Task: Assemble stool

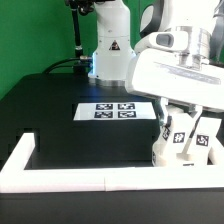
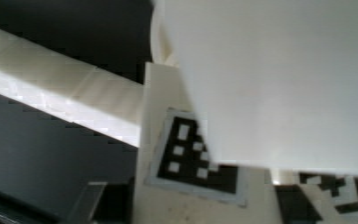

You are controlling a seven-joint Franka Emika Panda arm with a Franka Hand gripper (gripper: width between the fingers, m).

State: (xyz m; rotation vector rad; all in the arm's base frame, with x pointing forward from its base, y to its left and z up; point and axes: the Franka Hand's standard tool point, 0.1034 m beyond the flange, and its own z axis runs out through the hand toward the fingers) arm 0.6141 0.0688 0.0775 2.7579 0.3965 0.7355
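Claw point(image 1: 180, 112) closed, apparently on a tagged leg block, tagged leg blocks point(image 1: 182, 140) standing up from the seat beneath it, near the border wall point(image 1: 100, 172) at the exterior view's right. Risk: a leg could catch the wall or tip over if loosely fitted.

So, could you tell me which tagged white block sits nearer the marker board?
The block on the exterior view's left; the other block sits farther right.

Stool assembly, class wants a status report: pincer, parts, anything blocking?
Pincer shut, low over the stool parts. Tagged leg block fills the wrist view. White border wall close beside; marker board apart.
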